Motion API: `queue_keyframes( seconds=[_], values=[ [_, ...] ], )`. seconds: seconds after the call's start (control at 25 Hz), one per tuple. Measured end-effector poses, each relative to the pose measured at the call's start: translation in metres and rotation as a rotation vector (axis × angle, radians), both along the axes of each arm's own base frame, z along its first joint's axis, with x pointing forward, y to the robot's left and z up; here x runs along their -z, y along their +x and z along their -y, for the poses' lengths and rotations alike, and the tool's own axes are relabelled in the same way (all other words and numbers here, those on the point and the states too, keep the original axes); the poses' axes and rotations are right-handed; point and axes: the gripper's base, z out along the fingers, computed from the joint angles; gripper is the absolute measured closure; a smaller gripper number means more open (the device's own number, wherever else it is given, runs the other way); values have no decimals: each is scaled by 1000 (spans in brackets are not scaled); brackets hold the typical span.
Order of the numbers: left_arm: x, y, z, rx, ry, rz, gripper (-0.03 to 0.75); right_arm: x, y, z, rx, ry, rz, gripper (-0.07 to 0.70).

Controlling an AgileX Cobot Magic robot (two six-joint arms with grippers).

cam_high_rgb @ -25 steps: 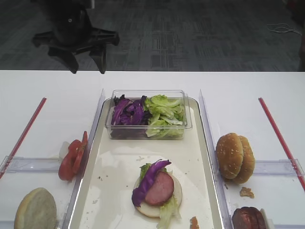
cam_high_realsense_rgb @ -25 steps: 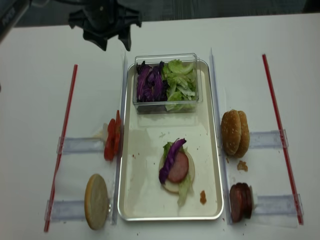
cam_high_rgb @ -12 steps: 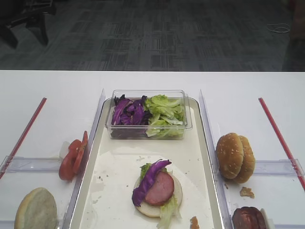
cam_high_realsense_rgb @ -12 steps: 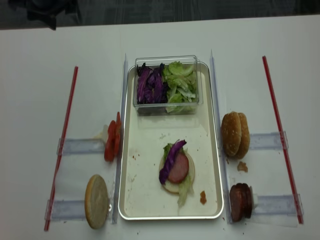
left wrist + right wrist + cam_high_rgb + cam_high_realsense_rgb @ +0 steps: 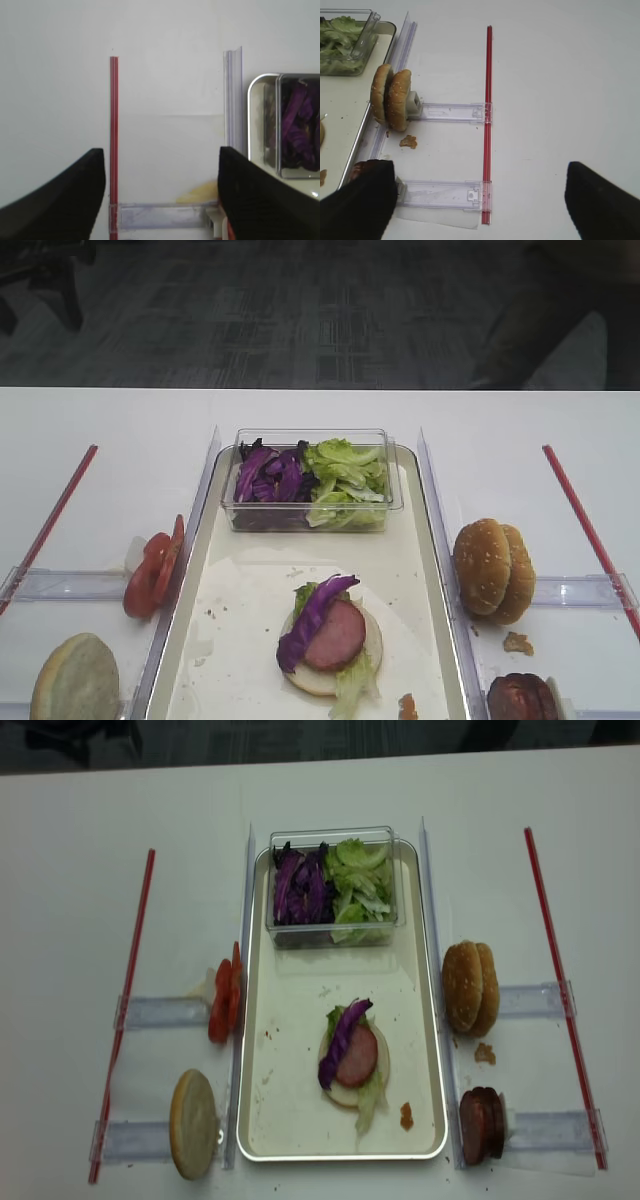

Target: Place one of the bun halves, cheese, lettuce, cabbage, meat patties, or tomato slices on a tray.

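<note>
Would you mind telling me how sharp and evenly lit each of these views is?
Exterior high: crisp, even light, dark floor behind. Realsense view: softer, slightly hazy, the tray rim faintly glinting. Right wrist: sharp buns, but the dark fingers are blurred at the bottom corners. Left wrist: soft throughout, its fingers blurred silhouettes.

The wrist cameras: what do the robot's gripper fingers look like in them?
Only the fingers show. The right gripper has two plain matte black fingers, broad and rounded. The left gripper looks the same: black, smooth fingers. No cables, markings or arm links are visible.
</note>
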Motion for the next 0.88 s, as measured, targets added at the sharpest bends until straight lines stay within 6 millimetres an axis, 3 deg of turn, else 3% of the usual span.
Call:
queue_keyframes(
  seconds=[0.24, 0.56, 0.88],
  values=[
    [3, -38, -4, 12, 42, -44, 259, 0, 0, 0, 0, 0, 0, -48],
    [-7, -110, -8, 13, 56, -26, 259, 0, 0, 0, 0, 0, 0, -48],
    [-6, -178, -11, 12, 55, 11, 259, 0, 0, 0, 0, 0, 0, -48]
  ],
)
